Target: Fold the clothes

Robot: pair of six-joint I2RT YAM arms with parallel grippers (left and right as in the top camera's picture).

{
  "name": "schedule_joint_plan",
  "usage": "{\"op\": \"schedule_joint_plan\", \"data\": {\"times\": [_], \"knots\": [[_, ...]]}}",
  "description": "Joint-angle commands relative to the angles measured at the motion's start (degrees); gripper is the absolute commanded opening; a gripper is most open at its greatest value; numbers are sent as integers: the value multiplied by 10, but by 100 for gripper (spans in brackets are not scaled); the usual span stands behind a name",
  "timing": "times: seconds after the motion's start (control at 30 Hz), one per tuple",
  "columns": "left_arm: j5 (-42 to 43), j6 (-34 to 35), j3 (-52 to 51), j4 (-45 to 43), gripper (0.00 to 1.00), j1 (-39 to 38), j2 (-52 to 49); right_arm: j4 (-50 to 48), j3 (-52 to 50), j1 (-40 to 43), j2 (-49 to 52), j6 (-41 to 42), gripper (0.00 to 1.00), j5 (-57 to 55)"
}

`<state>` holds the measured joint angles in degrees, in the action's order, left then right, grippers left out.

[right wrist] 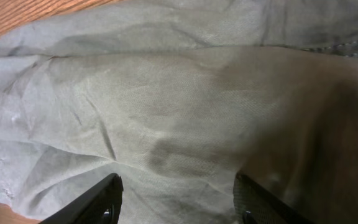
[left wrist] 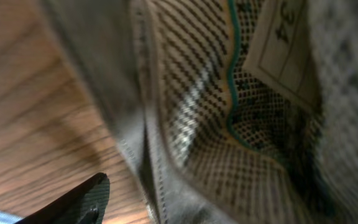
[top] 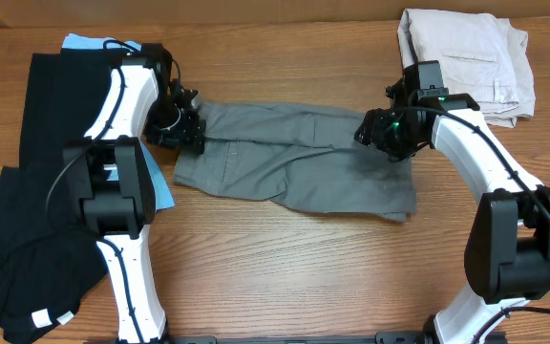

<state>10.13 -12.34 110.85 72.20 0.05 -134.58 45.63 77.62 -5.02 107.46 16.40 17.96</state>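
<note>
The grey shorts lie spread flat across the middle of the table, with the waistband toward the left. My left gripper is at the waistband end. In the left wrist view one finger shows at its wide position over the wood; the waistband edge and pale mesh lining with a label fill the rest and hide the other finger. My right gripper is over the leg end. In the right wrist view its fingers are spread wide just above the grey cloth, holding nothing.
Folded pale beige shorts lie at the back right. A black garment covers the left side, with a light blue cloth under it by the left arm. Bare wood shows in front of the shorts.
</note>
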Motion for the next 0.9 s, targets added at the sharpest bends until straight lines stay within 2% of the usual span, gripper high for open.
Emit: {"op": "schedule_joint_plan", "data": {"times": [0.0, 0.1, 0.17, 0.23, 0.27, 0.3, 0.47, 0.5, 0.53, 0.87], "knots": [[52, -56, -38, -17, 74, 2, 8, -4, 11, -2, 0, -6, 61, -5], [65, -57, -73, -49, 73, 1, 8, -3, 11, -2, 0, -6, 61, -5], [65, -56, -93, -68, 65, 0, 8, -4, 11, -2, 0, -6, 60, -5], [64, -52, -106, -81, 41, -1, 8, -4, 11, -2, 0, -6, 60, -6], [64, -47, -108, -85, 16, -1, 8, -4, 11, -2, 0, -6, 56, -7], [64, -39, -109, -87, 4, 1, 8, -3, 11, -2, 0, -5, 47, -10], [64, -17, -74, -59, 4, 9, 11, -30, -15, -2, 5, 1, 18, -14], [64, -13, -47, -38, 4, 9, 17, -35, -24, -2, 16, 13, 6, -14], [64, -13, -30, -26, 4, 9, 21, -38, -28, -2, 26, 19, 4, -13], [5, -7, 127, 74, 4, 11, 93, -36, -34, -1, 83, 44, 4, 2]]}}
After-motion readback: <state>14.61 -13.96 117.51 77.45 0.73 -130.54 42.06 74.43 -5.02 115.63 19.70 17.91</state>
